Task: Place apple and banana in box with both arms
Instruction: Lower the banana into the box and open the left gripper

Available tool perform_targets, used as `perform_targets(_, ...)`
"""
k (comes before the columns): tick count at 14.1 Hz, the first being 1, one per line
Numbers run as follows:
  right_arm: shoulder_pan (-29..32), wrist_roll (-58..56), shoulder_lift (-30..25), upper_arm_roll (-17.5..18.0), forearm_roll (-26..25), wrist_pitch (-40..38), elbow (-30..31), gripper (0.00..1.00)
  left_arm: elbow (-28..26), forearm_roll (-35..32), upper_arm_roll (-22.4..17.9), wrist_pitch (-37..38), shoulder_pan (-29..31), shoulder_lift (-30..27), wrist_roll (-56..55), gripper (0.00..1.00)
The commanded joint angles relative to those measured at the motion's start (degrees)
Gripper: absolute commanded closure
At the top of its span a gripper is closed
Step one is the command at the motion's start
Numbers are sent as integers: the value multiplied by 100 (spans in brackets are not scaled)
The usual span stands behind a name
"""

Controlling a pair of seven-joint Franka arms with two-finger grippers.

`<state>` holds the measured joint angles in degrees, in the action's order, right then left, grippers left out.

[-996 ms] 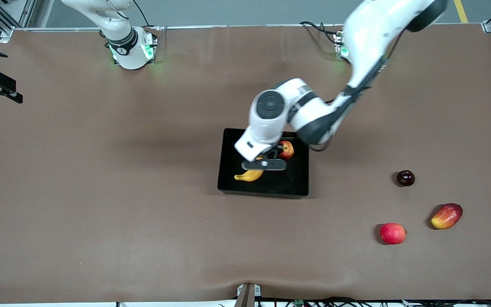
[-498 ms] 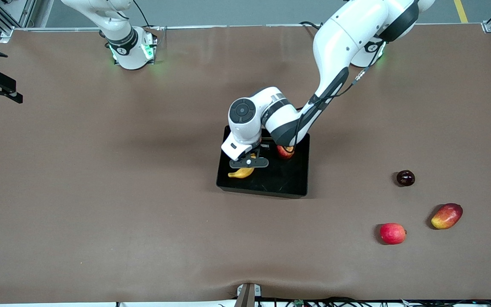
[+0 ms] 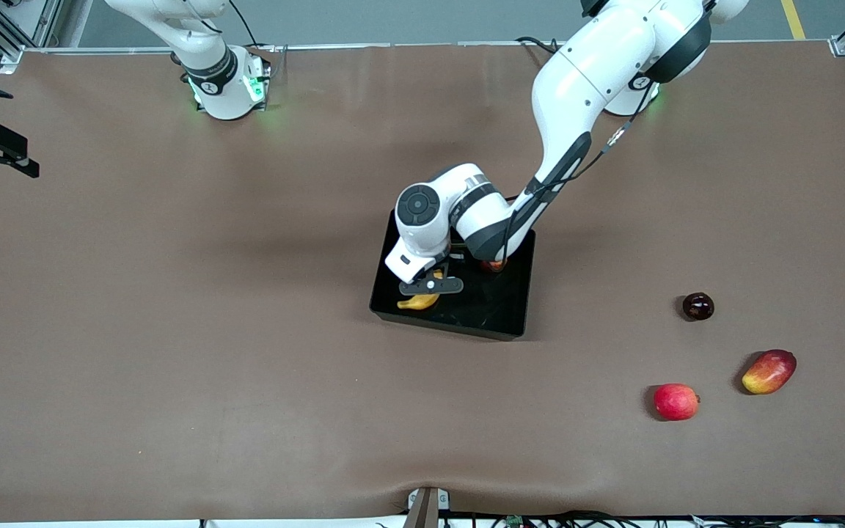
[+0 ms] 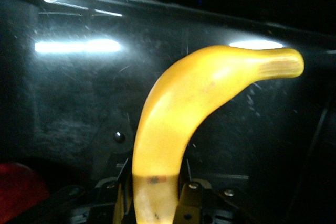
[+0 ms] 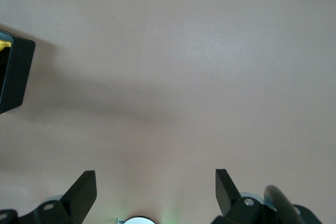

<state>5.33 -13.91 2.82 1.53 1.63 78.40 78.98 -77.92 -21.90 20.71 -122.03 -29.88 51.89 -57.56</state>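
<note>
The banana (image 3: 418, 301) lies low inside the box (image 3: 514, 293), in the corner nearer the front camera and toward the right arm's end of the surface. In the left wrist view the banana (image 4: 178, 119) runs up from between the left tool's fingers (image 4: 191, 203), which sit on either side of its middle, with the glossy black floor of the box (image 4: 73, 103) close below. The left tool (image 3: 430, 284) grips the banana by its middle, narrowly closed around it.

The apple (image 3: 494, 265) is also in the box, farther from the front camera than the banana and mostly hidden under the left arm's wrist; only a red sliver shows (the blurred red patch at the edge of the left wrist view is probably the same fruit).

As a judgement: the banana is light, fairly stiff and smooth-skinned, so a hold near one end may let it pivot; gripping across the thick middle would be steadier, and hard pressure would bruise it. The apple looks firm and round, apt to roll, best taken across its widest part.

The right tool (image 5: 155, 192) waits with its jaws spread wide and empty, over bare surface (image 5: 210, 51) near its own base; a corner of the box (image 5: 16, 72) shows at the edge of its view.

Toward the left arm's end lie a dark round fruit (image 3: 697, 306), a mango (image 3: 768, 371) and a pinkish-red fruit (image 3: 675, 401), all well apart from the box.
</note>
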Motion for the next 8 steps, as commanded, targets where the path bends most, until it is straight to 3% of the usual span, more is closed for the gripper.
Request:
perform_targets(1,38,82,-115,5,118,-26,82,0,154,-200,-163,-5,-36,-21,183,0)
perform_targets(3,47,82,-115,5,118,-26,82,0,154,-410,-181,73,113,-327,385,0)
perform_targets(8,47,82,-115,5,118,-26,82,0,119,-341,21,1127,1324,-1654,868,0)
